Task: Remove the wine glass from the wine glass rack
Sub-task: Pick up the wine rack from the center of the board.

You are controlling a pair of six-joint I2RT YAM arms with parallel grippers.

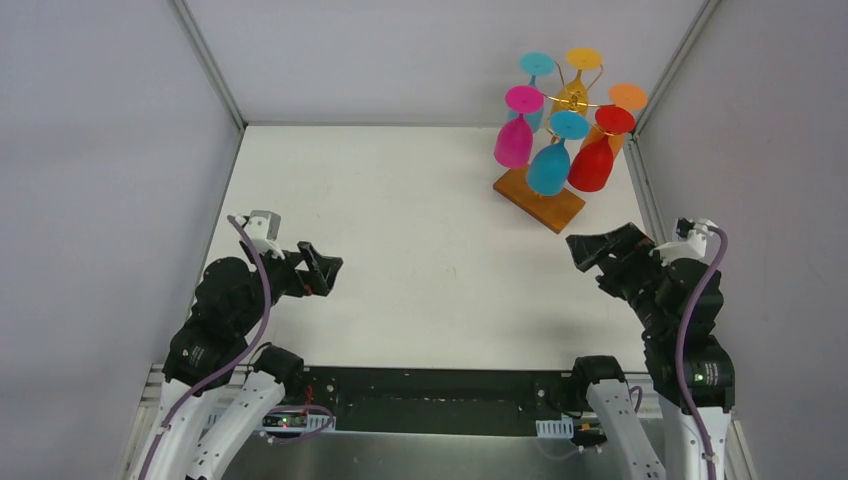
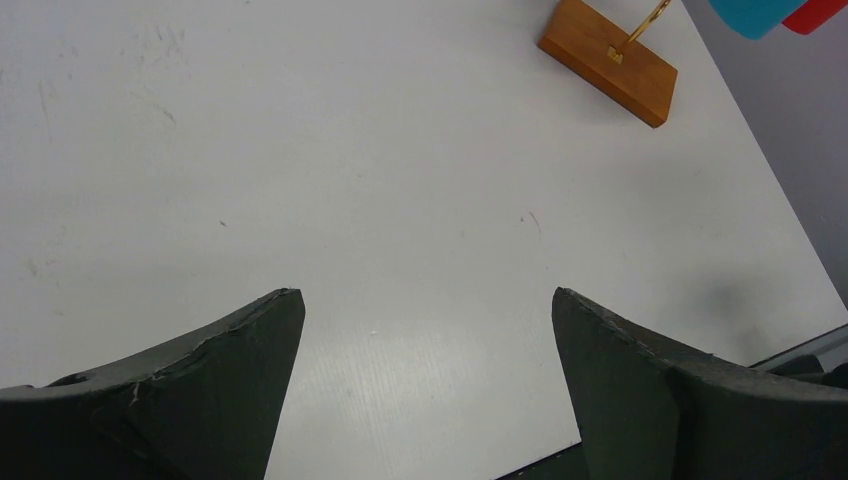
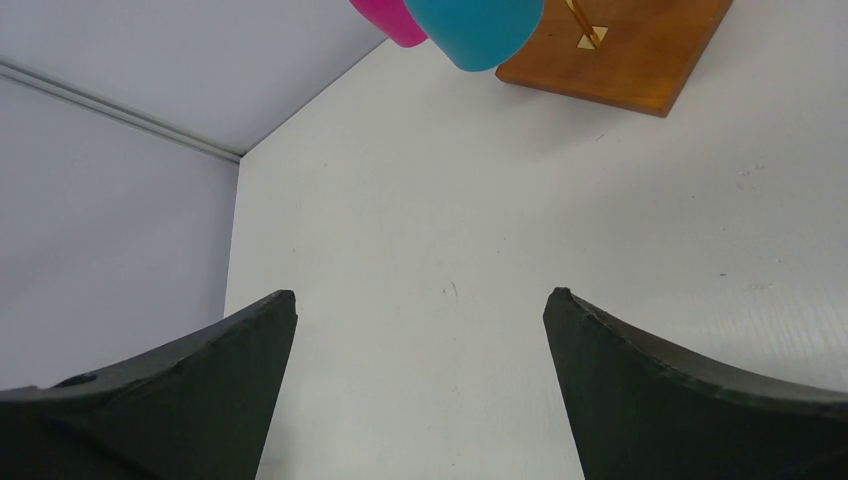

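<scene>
The wine glass rack (image 1: 572, 98), a gold wire stand on a brown wooden base (image 1: 538, 198), stands at the far right of the table. Several coloured wine glasses hang upside down from it: a magenta one (image 1: 514, 138), a teal one (image 1: 549, 165), a red one (image 1: 592, 160) and others behind. My right gripper (image 1: 583, 252) is open and empty, near and right of the rack. My left gripper (image 1: 327, 270) is open and empty at the near left. The base also shows in the left wrist view (image 2: 607, 60) and the right wrist view (image 3: 630, 50), with the teal glass (image 3: 473, 30) above it.
Grey walls enclose the white table (image 1: 400, 240) on the left, back and right. The right wall runs close beside the rack. The black arm mount (image 1: 440, 395) lies along the near edge.
</scene>
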